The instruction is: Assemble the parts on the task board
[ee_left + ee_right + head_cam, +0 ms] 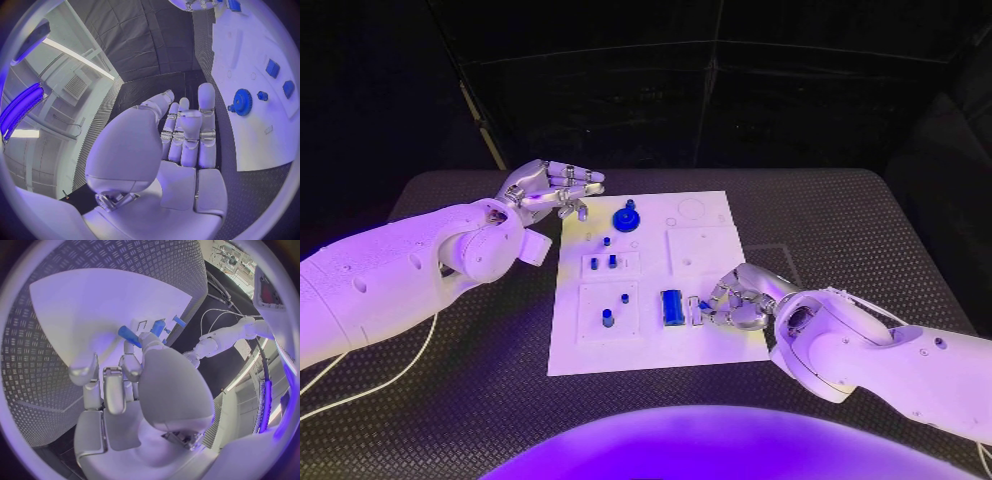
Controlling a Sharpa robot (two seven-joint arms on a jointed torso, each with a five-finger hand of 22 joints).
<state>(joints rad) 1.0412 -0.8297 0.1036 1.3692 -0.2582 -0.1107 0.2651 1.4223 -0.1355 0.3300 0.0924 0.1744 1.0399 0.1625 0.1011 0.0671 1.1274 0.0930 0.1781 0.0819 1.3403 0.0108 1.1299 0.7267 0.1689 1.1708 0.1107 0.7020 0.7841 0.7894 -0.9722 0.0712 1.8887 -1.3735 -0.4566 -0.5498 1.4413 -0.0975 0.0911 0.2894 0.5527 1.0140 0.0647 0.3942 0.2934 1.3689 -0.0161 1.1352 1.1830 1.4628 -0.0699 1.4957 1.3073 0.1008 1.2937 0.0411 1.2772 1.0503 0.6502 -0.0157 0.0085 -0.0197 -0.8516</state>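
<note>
Silver right hand apparently pinching blue part; left hand loosely open, empty

Before me lies the black tabletop, a rubbery mat with a fine ribbed tread pattern and rounded far corners. Violet light washes over it. Behind it I see dark panels framed by thin black bars. From my left wrist, a pale ceiling with a long bright strip light shows.
</note>
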